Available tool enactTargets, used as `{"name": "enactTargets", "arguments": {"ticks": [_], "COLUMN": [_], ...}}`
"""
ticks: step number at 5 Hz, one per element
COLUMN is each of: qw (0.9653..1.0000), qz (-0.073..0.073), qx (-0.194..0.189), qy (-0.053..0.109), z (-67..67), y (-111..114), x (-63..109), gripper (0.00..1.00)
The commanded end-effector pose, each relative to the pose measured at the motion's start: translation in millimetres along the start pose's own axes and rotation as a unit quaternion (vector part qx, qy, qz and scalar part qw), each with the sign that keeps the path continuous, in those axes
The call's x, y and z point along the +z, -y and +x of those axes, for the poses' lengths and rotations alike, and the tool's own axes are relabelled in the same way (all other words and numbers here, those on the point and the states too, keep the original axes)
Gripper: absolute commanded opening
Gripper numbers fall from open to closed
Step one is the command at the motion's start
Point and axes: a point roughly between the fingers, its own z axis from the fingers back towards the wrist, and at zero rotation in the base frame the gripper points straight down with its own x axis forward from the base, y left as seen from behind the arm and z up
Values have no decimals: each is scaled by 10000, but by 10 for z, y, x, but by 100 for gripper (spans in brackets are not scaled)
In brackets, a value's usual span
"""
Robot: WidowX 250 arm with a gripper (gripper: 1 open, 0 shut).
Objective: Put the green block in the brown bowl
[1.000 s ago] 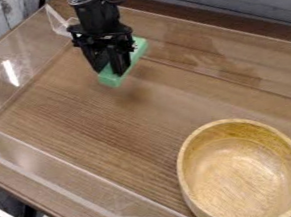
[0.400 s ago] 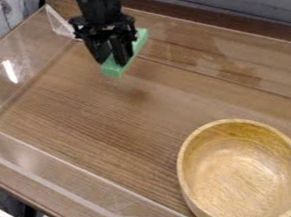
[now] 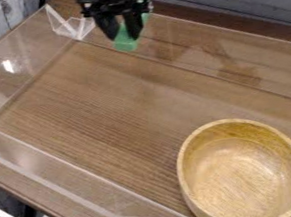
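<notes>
The claw (image 3: 122, 27) grips the green block (image 3: 125, 37) above the bench (image 3: 95, 117), well apart from the brown bowl (image 3: 246, 175).

Green block (image 3: 127, 35): plain bright green. Brown bowl (image 3: 245, 174): light tan, visible grain. End effector (image 3: 120, 26): black. Surface (image 3: 109, 115): mid-brown, streaked wood grain.

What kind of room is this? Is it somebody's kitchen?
Probably not a kitchen. It looks like a robot test bench: a wood-grain table fenced by clear plastic walls, with a robot gripper holding a green block and only a wooden bowl set out.
</notes>
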Motion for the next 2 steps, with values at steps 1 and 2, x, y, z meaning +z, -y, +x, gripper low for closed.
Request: {"name": "enactTargets", "arguments": {"ticks": [1,2], "qw": [9983,9963], "qz": [32,35], "qx": [269,572], "qy": [511,642], "z": [241,251], "y": [105,127], "x": [116,93], "gripper": [0,0]}}
